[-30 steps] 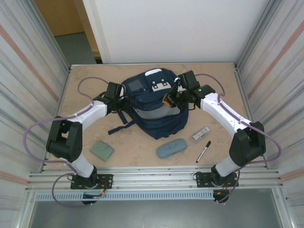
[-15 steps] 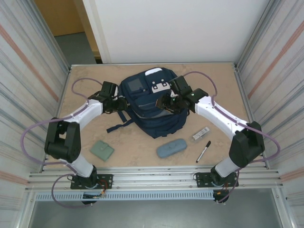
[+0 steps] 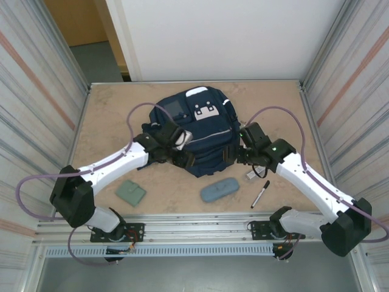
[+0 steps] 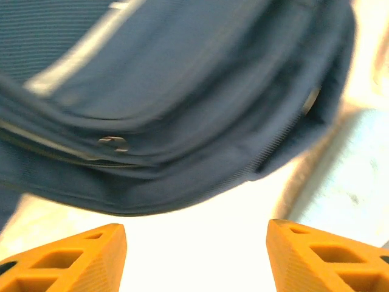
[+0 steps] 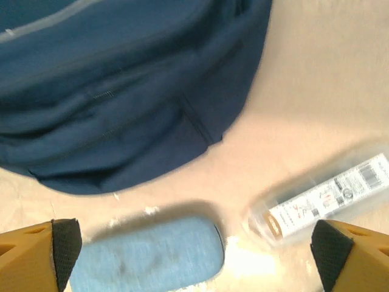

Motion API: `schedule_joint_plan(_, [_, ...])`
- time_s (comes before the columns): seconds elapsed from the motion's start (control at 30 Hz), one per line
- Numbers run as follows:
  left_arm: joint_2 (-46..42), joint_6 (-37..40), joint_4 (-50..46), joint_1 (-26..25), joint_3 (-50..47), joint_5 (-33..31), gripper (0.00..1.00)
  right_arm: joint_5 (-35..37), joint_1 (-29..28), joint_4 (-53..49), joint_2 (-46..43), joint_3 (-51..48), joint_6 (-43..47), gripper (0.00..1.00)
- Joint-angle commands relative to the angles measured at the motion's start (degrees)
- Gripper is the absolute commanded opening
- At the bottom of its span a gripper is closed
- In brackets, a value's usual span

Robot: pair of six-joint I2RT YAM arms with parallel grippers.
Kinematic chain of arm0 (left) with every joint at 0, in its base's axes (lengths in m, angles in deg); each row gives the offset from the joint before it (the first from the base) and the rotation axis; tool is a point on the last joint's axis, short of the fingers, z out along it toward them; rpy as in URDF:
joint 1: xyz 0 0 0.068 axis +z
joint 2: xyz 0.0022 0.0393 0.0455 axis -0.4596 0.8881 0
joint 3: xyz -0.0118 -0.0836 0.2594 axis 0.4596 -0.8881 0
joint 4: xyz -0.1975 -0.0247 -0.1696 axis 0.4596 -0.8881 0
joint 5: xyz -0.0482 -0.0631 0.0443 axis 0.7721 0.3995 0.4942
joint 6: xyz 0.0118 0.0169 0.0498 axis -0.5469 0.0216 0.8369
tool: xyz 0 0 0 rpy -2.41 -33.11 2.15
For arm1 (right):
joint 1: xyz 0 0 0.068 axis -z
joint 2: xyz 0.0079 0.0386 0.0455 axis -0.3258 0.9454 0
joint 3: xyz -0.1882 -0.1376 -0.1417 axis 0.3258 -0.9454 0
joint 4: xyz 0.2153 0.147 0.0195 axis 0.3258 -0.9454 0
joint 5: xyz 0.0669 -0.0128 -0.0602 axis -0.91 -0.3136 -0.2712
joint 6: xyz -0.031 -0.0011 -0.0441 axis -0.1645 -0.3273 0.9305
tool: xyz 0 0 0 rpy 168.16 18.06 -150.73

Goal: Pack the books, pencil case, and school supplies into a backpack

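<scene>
Release of the backpack. The navy backpack (image 3: 200, 131) lies flat in the middle of the desk (image 3: 109, 121), front pockets upward. One second earlier both arms clamped its upper sides and held it raised, with a pale grey band showing across its front. Both arms have since let go and swung toward its near edge, and the bag has slumped so that the band is hidden. The left fingers (image 4: 61, 255) stand apart with nothing between them, poised just off the bag's near-left rim. The right fingers (image 5: 352, 252) are spread wide and empty at the near-right corner, above the gap between the bag and the loose items. The blue-grey pencil case (image 3: 219, 190) rests on the desk just in front of the bag. The silvery-white bar (image 3: 256, 171) and the black marker (image 3: 261, 193) lie to its right. The grey-green pad (image 3: 131, 192) lies well apart on the left. The motion blur in the wrist views suggests that both arms are in transit. Judged from this layout, the bag-handling step is over and packing is far from complete: four items remain outside. The right arm is best placed for the pencil case or the bar, and the bag will probably need reopening.
</scene>
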Motion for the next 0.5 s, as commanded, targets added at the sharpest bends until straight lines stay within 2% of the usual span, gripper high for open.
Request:
schedule_joint_plan(0.0, [0.4, 6.79, -0.61, -5.44, 2.37, -2.24, 0.63, -11.59, 8.16, -6.62, 0.37, -1.44, -0.22, 0.99])
schedule_joint_plan(0.1, [3.64, 10.87, 3.91, -10.67, 1.38, 3.51, 0.65, -24.96, 17.46, -7.21, 0.6, -4.64, -1.2, 0.99])
schedule_joint_plan(0.13, [5.02, 11.39, 6.88, -12.88, 0.64, 5.09, 0.68, -25.66, 19.62, -7.29, 0.38, -5.11, -0.48, 0.99])
schedule_joint_plan(0.2, [8.51, 12.47, 10.03, -17.04, 0.3, 6.53, 0.72, -22.67, 21.76, -8.91, 0.21, -4.34, 0.46, 0.99])
schedule_joint_plan(0.3, [14.59, 12.84, 8.25, -21.62, 3.31, 0.22, 0.79, -21.12, 22.12, -8.92, -0.46, -3.63, 0.56, 0.99])
schedule_joint_plan(0.33, [16.47, 12.3, 7.5, -22.38, 4.63, -2.56, 0.98, -21.56, 22.12, -8.31, -0.61, -3.88, 0.34, 0.99])
schedule_joint_plan(0.47, [20.37, 9.26, 8.51, -22.57, 6.79, -5.89, 0.99, -23.01, 22.12, -6.46, -0.21, -4.63, -0.94, 0.99])
